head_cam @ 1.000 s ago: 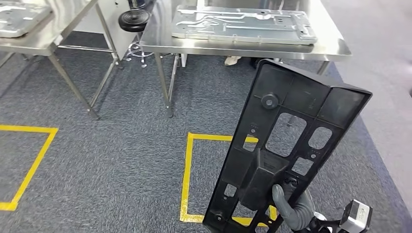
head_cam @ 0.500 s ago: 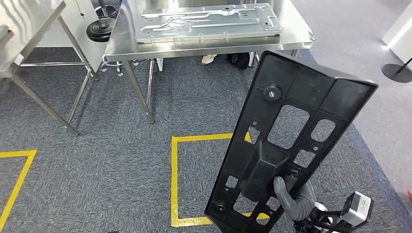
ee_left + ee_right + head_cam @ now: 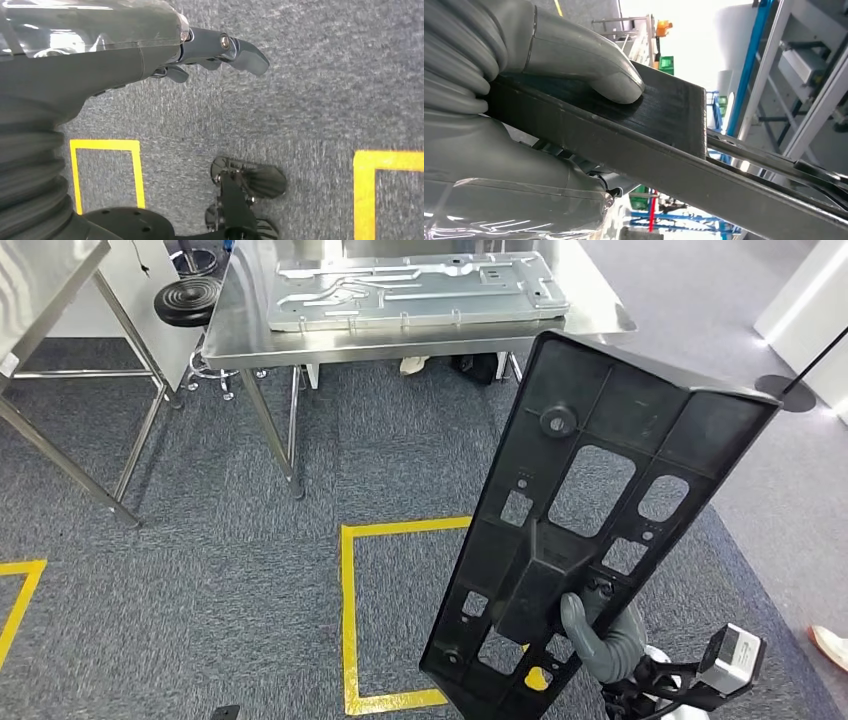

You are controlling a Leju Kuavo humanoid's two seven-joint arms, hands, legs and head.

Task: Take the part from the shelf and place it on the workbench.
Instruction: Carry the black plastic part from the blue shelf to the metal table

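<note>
Carrying step: the right hand (image 3: 600,645) grips the black part (image 3: 600,510) by its lower end, upright, well short of the workbench (image 3: 240,325). The left hand (image 3: 220,50) hangs empty, fingers loosely apart. Next, closing on the workbench and finding bare steel beside its metal plate (image 3: 415,290).

Open grey carpet (image 3: 250,570) is seen between the robot and the stainless steel workbench (image 3: 240,330). Most of the bench top is taken up by a flat silver metal panel (image 3: 420,290); only narrow bare margins are left along its edges.
</note>
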